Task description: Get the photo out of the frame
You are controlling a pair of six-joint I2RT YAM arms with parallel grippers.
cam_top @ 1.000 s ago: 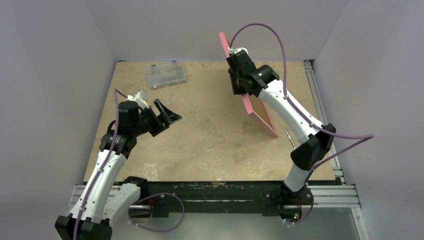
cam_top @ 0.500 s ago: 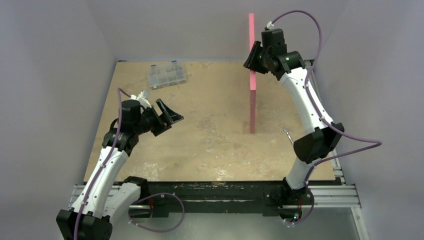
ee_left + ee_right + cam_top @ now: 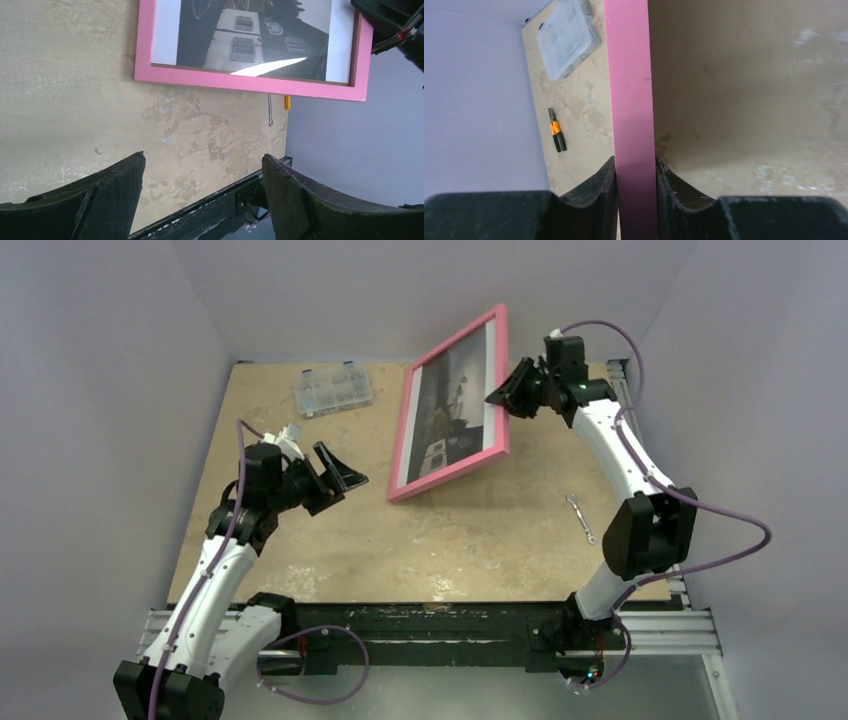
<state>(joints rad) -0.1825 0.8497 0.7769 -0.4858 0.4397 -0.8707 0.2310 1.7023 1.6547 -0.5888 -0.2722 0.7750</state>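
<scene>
The pink frame [image 3: 497, 380] is held up above the table, tilted, its front facing left and up. The dark grey photo [image 3: 450, 405] with white bands sits inside it and also shows in the left wrist view [image 3: 250, 35], inside the frame [image 3: 250, 85]. My right gripper [image 3: 505, 392] is shut on the frame's right edge; in the right wrist view the pink edge [image 3: 631, 100] runs between the two fingers. My left gripper [image 3: 340, 472] is open and empty, to the left of the frame and apart from it.
A clear plastic compartment box [image 3: 333, 389] lies at the back left, and shows in the right wrist view [image 3: 566, 35]. Orange-handled pliers [image 3: 557, 135] lie by a wall. A small metal wrench [image 3: 581, 517] lies at the right. Walls enclose three sides.
My right gripper has swung the frame from edge-on and upright to tilted, so that its front with the photo faces left. The left gripper has barely moved.
</scene>
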